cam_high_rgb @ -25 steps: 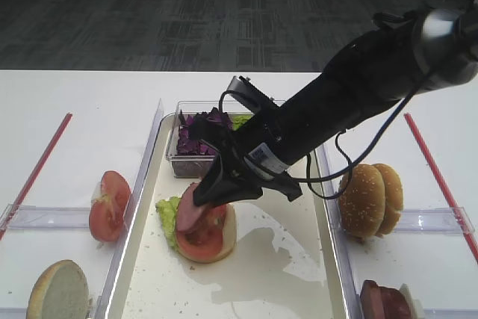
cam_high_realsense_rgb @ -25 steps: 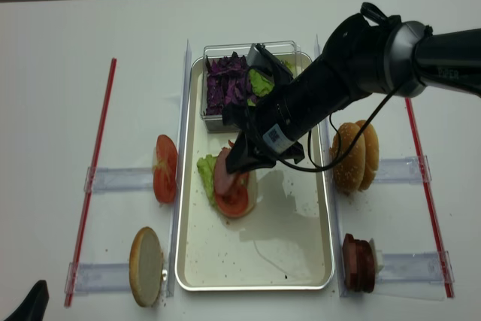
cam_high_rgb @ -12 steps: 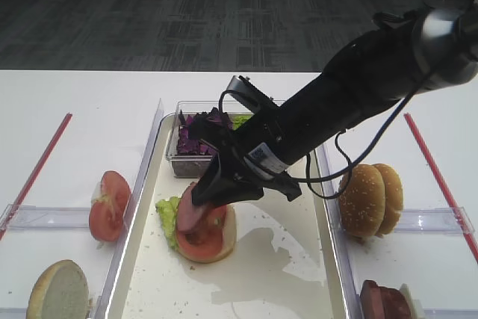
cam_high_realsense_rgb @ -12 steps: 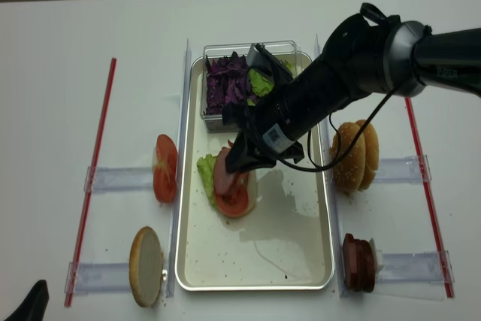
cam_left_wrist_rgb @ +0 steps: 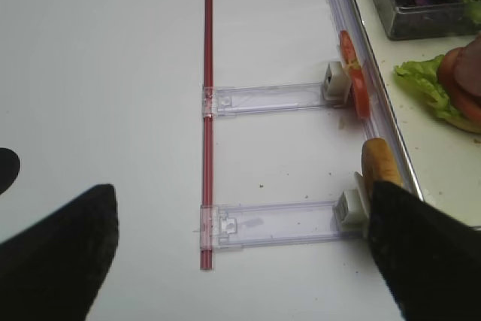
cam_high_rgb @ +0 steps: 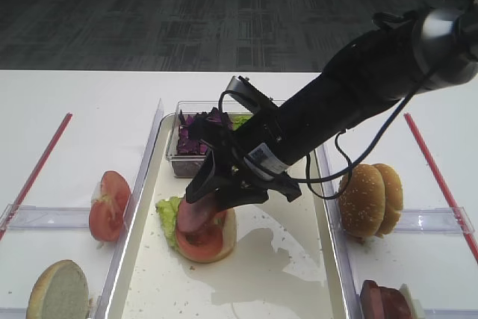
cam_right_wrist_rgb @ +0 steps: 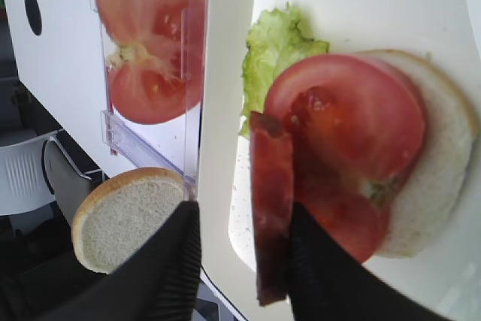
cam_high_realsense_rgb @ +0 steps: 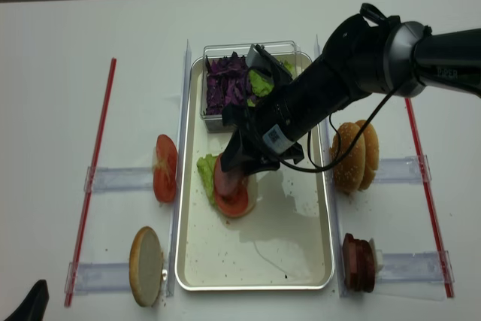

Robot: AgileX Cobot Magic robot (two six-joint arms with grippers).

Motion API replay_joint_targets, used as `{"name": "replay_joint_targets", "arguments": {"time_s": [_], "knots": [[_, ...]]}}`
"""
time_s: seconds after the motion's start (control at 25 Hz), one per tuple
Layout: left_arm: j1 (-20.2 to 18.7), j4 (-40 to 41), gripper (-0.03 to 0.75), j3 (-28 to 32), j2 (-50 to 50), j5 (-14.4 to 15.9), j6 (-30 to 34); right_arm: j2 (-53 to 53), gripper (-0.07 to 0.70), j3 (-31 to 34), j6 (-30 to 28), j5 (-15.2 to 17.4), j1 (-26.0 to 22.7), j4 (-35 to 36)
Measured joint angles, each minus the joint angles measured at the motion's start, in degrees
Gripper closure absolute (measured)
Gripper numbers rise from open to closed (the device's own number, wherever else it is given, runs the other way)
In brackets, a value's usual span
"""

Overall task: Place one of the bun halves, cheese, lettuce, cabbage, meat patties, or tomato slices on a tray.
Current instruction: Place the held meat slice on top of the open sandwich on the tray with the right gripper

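A bun half (cam_right_wrist_rgb: 443, 186) lies cut face up on the cream tray (cam_high_rgb: 299, 259), with lettuce (cam_right_wrist_rgb: 274, 46) beside it and a tomato slice (cam_right_wrist_rgb: 353, 133) on top. A meat patty (cam_right_wrist_rgb: 272, 208) stands on edge on the tomato slice. It leans against one finger (cam_right_wrist_rgb: 319, 276) of my right gripper (cam_right_wrist_rgb: 240, 268), and a gap shows to the other finger. That gripper (cam_high_rgb: 216, 192) is open, low over the stack. In the left wrist view my left gripper (cam_left_wrist_rgb: 240, 261) stands wide open over the bare white table, holding nothing.
A clear box of purple cabbage (cam_high_rgb: 196, 136) and lettuce sits at the tray's far end. Tomato slices (cam_high_rgb: 108, 205) and a bun half (cam_high_rgb: 58, 291) stand in racks on the left. Bun halves (cam_high_rgb: 370, 199) and meat patties (cam_high_rgb: 385, 300) are on the right. Red strips (cam_high_realsense_rgb: 98, 163) lie along the racks' outer ends.
My right gripper's jaws have parted, one finger coming off the meat patty. The patty now rests on the tomato slice. The arm has hardly moved.
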Motion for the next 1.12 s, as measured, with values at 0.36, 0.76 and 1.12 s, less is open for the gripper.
{"name": "replay_joint_targets", "arguments": {"time_s": [0.36,0.76,1.12], "knots": [[0.00,0.00,0.097,0.00,0.00,0.00,0.00,0.00,0.323,0.00,0.10,-0.11,0.00,-1.37],[0.00,0.00,0.097,0.00,0.00,0.00,0.00,0.00,0.323,0.00,0.56,0.08,-2.21,-3.41],[0.00,0.00,0.097,0.00,0.00,0.00,0.00,-0.56,0.322,0.00,0.64,1.35,-4.69,-4.38]]}}
